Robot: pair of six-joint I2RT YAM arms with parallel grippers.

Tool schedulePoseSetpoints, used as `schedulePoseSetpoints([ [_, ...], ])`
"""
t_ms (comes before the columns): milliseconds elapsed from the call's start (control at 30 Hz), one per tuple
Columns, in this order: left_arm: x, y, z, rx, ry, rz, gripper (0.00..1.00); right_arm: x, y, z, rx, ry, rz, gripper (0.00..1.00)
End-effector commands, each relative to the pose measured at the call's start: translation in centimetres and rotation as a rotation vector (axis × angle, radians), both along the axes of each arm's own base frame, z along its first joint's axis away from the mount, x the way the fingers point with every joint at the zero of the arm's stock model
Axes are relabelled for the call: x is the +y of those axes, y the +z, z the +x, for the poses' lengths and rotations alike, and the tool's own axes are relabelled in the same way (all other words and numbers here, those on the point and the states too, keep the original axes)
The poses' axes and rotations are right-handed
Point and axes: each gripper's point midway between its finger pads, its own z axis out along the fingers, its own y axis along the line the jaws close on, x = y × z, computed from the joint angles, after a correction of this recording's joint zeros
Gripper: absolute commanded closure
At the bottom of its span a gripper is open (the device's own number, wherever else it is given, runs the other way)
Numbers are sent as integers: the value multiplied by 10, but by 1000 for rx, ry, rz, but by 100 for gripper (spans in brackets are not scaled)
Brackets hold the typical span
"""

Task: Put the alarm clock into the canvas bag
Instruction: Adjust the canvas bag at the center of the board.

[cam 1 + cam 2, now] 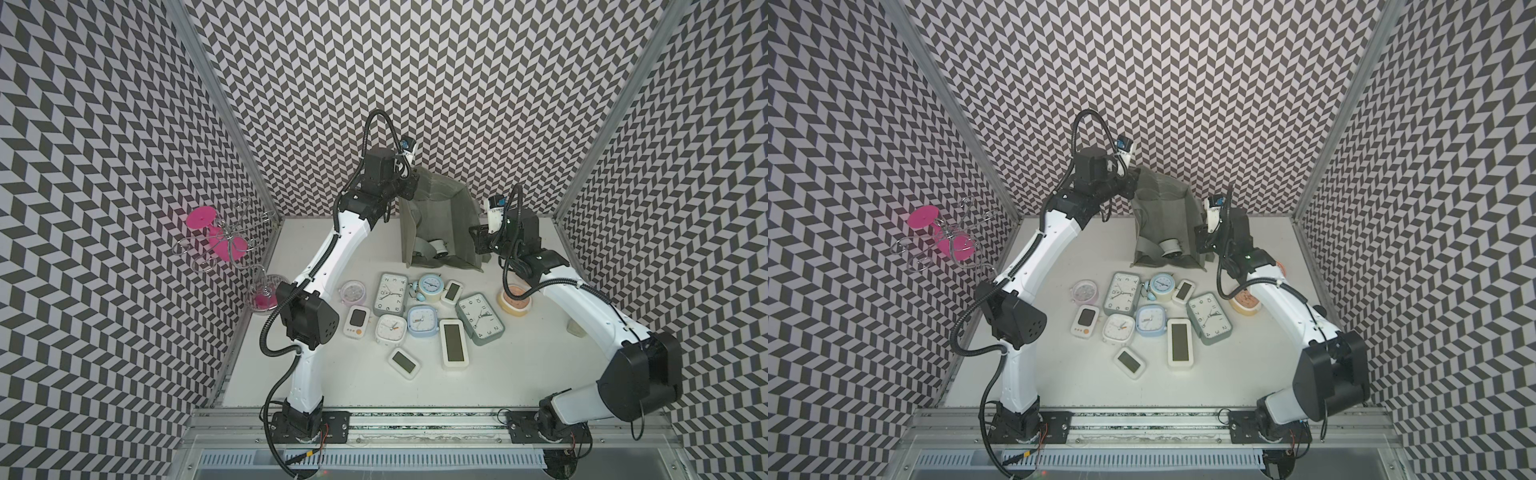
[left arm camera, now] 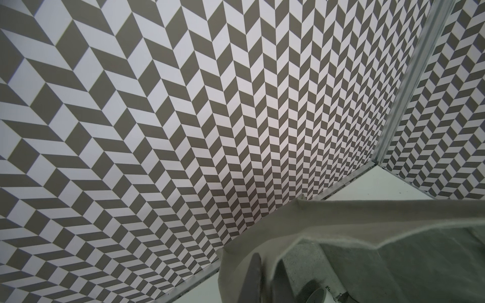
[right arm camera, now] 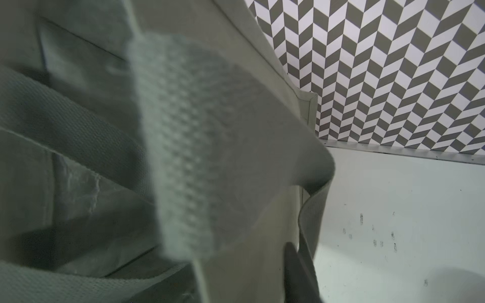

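One alarm clock (image 1: 441,250) lies inside the canvas bag (image 1: 453,216) at the back of the table (image 1: 332,386). About eleven further clocks (image 1: 422,321) lie clustered in front of the bag, so the packing appears barely begun. The left gripper (image 1: 406,188) is pinched closed on the bag's rim, holding the mouth open; the right gripper (image 1: 476,241) sits against the opposite wall, and its jaw spacing cannot be told.
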Motion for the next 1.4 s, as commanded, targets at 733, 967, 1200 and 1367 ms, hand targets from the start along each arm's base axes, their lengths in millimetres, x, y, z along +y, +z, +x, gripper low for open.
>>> schedulePoseSetpoints([
  [733, 44, 72, -167, -303, -152, -68, 10, 33, 93, 50, -163, 92, 145, 100],
  [967, 9, 10, -136, -131, -52, -11, 24, 32, 97, 37, -198, 114, 155, 100],
  [1200, 10, -26, -131, 122, 106, -210, 41, 32, 92, 34, -199, 112, 161, 100],
  [1367, 8, -29, -150, 211, 77, -410, 40, 32, 88, 30, -201, 121, 169, 100],
])
